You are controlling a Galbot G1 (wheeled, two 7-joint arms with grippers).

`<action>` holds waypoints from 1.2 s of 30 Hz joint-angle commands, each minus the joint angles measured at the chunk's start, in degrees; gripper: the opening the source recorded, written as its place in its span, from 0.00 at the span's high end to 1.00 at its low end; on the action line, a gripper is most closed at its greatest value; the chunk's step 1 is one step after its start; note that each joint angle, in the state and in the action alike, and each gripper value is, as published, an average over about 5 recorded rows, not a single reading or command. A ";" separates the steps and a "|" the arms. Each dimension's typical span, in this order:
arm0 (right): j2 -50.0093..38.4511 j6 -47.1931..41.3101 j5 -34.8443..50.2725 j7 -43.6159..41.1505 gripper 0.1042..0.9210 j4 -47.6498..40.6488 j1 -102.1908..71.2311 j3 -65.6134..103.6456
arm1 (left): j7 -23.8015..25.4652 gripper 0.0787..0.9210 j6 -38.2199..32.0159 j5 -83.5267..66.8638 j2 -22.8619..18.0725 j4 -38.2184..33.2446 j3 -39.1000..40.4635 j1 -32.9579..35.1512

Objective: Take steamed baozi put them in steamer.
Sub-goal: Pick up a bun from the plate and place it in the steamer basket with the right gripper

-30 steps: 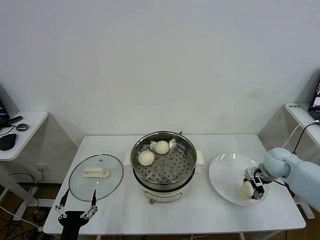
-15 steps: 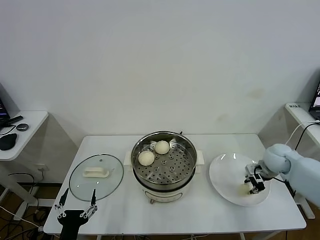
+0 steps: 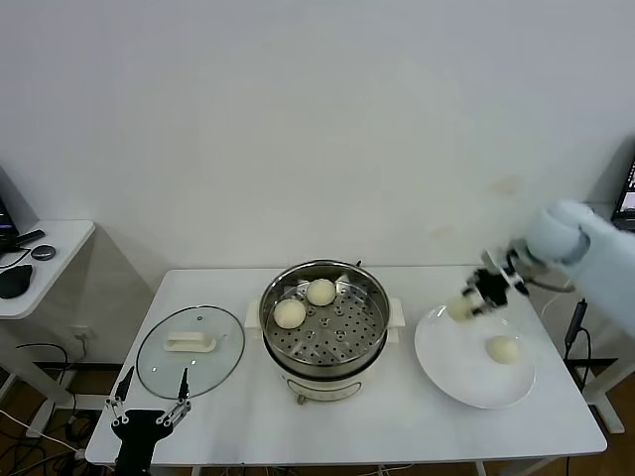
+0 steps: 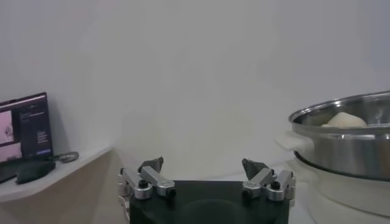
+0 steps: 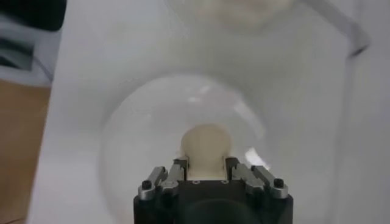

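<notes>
The steamer (image 3: 272, 297) stands mid-table with two steamed baozi (image 3: 289, 313) (image 3: 320, 292) on its perforated tray. My right gripper (image 3: 468, 302) hangs above the back rim of the white plate (image 3: 446, 367), shut on a third baozi (image 3: 458, 309). In the right wrist view that baozi (image 5: 206, 145) sits squeezed between the fingers (image 5: 179, 165), with the plate (image 5: 140, 128) below. A further baozi (image 3: 503, 349) lies on the plate. My left gripper (image 3: 149, 409) is parked open at the table's front left, and its wrist view shows the steamer (image 4: 347, 143) off to one side.
A round glass lid (image 3: 190, 347) with a white handle lies flat on the table left of the steamer. A side desk (image 3: 40, 258) with small devices stands at far left. The white wall is close behind the table.
The right gripper closed on a baozi on the plate, then lifted it up and left toward the steamer. One baozi stays on the plate. The left arm has moved slightly.
</notes>
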 commanded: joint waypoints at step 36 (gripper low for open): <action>33.26 38.02 -11.44 5.53 0.60 -2.61 6.04 -22.99 | -0.26 0.12 -1.64 -0.48 -1.04 0.57 -2.42 0.91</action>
